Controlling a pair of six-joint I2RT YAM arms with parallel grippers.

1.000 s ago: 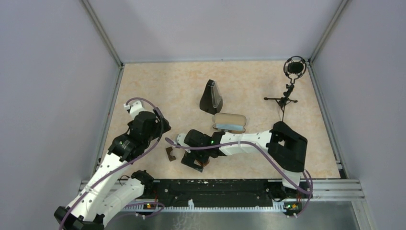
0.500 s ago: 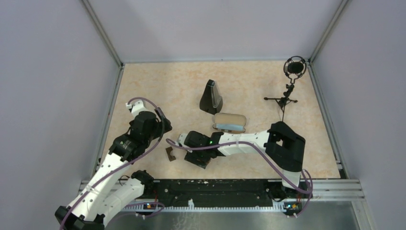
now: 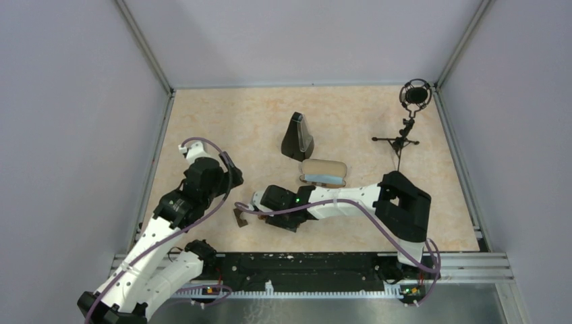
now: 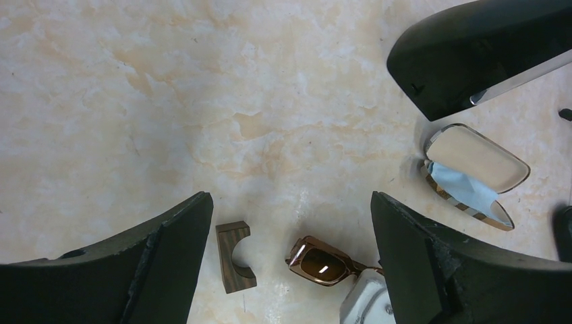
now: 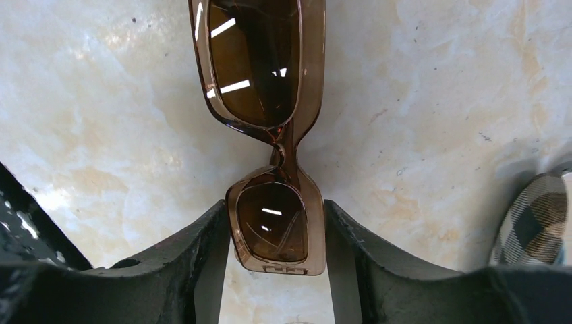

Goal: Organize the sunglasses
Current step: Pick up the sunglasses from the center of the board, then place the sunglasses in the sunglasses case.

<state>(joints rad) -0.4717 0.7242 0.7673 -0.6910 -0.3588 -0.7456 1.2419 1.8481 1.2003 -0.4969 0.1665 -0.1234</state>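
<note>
Sunglasses (image 5: pixel 278 145) near lens between right pincer (image 5: pixel 275 216) jaws, touching both.

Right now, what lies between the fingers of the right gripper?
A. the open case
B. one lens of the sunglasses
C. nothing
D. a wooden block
B: in the right wrist view, one lens of the sunglasses sits between the two fingers of the right gripper, which meet its frame on both sides.
</note>
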